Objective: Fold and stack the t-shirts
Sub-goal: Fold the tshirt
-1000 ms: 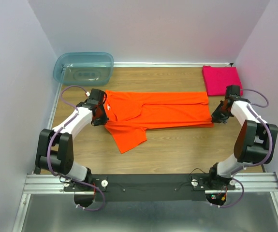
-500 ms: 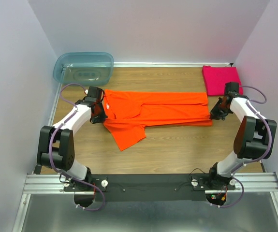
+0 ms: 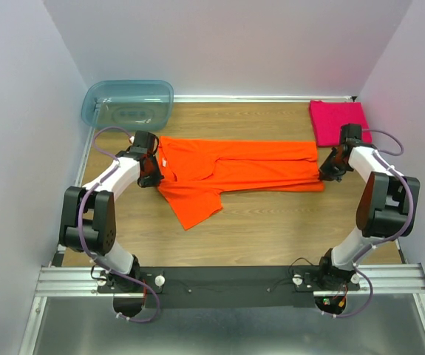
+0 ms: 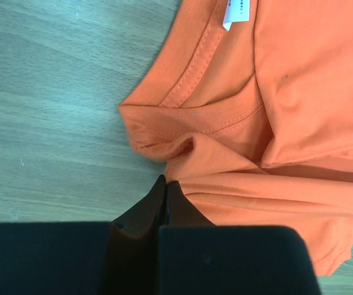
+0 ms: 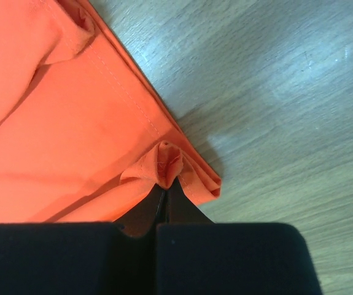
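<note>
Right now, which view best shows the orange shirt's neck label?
Left wrist: neck label close up inside the collar. Top external shows the whole orange t-shirt, label too small; right wrist shows only its hem.

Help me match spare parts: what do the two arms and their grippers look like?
The left arm and right arm have white link shells between chunky black joint housings, with looping lavender-grey cables. The left gripper and right gripper have black, wedge-shaped fingers on a broad black body. No markings show.

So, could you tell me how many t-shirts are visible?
2. The orange t-shirt lies spread across the middle of the table; the pink t-shirt sits folded at the far right corner. None looks hidden.
</note>
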Action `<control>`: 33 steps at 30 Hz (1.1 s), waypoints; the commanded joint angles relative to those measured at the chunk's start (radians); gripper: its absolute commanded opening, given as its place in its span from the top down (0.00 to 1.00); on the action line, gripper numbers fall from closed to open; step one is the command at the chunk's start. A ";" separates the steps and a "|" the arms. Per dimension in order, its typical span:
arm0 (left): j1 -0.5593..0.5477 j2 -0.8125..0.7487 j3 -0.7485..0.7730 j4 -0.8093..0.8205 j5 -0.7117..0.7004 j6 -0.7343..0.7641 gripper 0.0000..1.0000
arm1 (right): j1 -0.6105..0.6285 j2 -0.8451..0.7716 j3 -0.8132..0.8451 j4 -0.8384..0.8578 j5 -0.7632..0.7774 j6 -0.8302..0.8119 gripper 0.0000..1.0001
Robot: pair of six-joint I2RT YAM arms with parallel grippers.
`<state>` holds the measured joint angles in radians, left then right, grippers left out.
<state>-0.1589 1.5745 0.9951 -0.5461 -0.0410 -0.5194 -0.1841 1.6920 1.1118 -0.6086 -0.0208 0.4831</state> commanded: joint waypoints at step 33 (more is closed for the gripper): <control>0.028 -0.117 -0.056 -0.032 -0.005 -0.019 1.00 | 0.008 0.054 -0.004 0.112 0.047 0.018 0.97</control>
<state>-0.1452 1.5444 0.9806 -0.5179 -0.0326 -0.5247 -0.1757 1.7523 1.1072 -0.5228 -0.0135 0.5148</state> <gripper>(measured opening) 0.009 0.027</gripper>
